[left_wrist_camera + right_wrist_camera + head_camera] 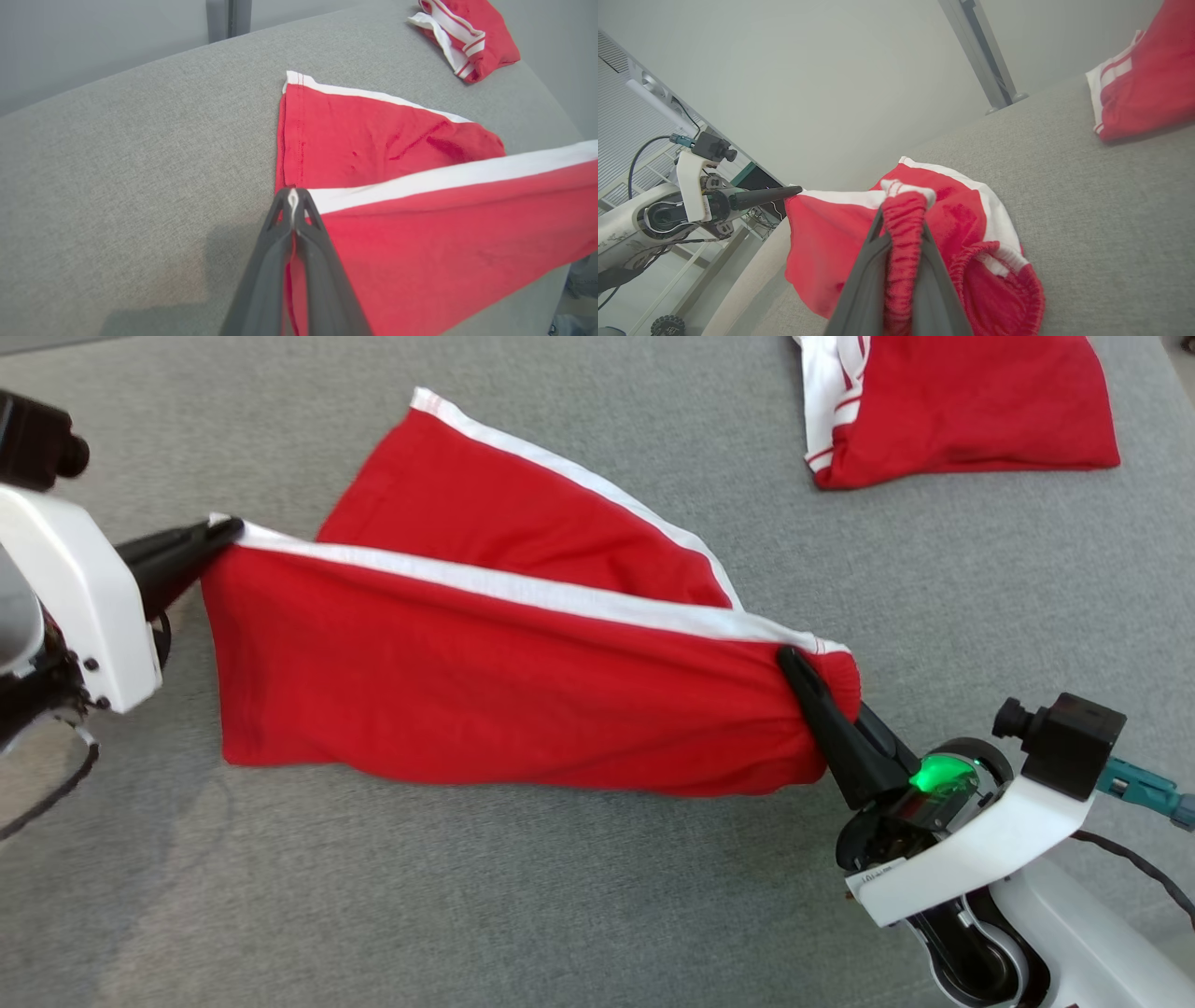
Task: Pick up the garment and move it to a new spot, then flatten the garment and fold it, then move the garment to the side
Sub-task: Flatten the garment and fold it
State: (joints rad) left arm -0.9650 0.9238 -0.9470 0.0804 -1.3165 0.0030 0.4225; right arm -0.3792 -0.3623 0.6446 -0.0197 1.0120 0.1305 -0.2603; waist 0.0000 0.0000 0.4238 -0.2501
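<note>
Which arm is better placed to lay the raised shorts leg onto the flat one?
Left, probably. The left gripper pinches the raised leg's hem corner of the shorts, near the flat leg's hem; the right gripper holds the gathered waistband.

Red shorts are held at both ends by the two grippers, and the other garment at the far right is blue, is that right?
Not quite. The other garment at the far right is red with white trim, not blue; the head view shows it. The red shorts are held at both ends, by the left gripper and the right gripper.
</note>
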